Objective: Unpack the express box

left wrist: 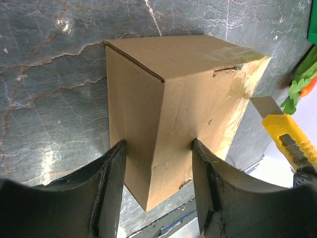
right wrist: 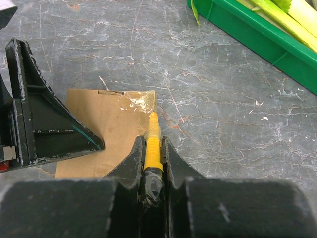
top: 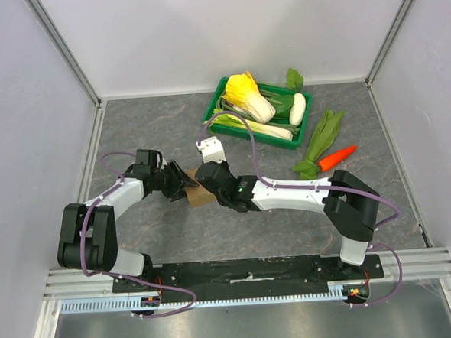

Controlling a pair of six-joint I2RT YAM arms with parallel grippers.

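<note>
Box: the express box sat on the grey marbled table between the arms, well apart from the green crate.
Left gripper: its fingers pressed two adjoining cardboard walls, pinning the box (probably so it would not slide under the blade).
Right gripper: clenched on a yellow utility knife, its tip at the taped edge.
Tape: clear, glossy and wrinkled over matte brown board.

One express box, one yellow cutter, one green crate at 12 o'clock, one carrot and one leafy green at 2 o'clock; grippers two: left gripper, right gripper
</note>
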